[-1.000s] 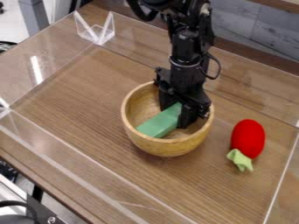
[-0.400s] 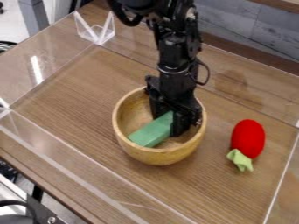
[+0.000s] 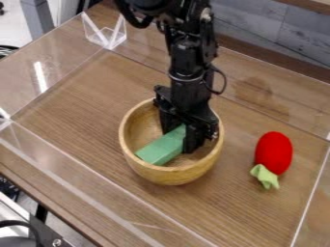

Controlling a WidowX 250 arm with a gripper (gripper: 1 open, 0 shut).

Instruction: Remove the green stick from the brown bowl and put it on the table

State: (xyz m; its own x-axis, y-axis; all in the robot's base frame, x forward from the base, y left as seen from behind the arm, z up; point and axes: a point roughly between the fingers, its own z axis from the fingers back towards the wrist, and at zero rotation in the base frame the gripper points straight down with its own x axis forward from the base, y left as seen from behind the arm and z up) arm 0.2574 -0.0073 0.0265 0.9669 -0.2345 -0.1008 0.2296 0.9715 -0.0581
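Note:
The brown bowl (image 3: 171, 161) sits on the table (image 3: 91, 106), near the centre. Inside it the green stick (image 3: 162, 148) lies tilted, its far end raised against the fingers. My gripper (image 3: 187, 138) reaches straight down into the bowl and is shut on the stick's upper end. The fingertips are partly hidden by the stick and the bowl's rim.
A red strawberry toy (image 3: 271, 154) with a small green stem lies on the table to the right of the bowl. Clear acrylic walls (image 3: 37, 79) ring the tabletop. A clear acrylic stand (image 3: 106, 32) is at the back left.
The bowl, the stick and my gripper have shifted together a little to the left in the picture. The grip on the stick stays the same.

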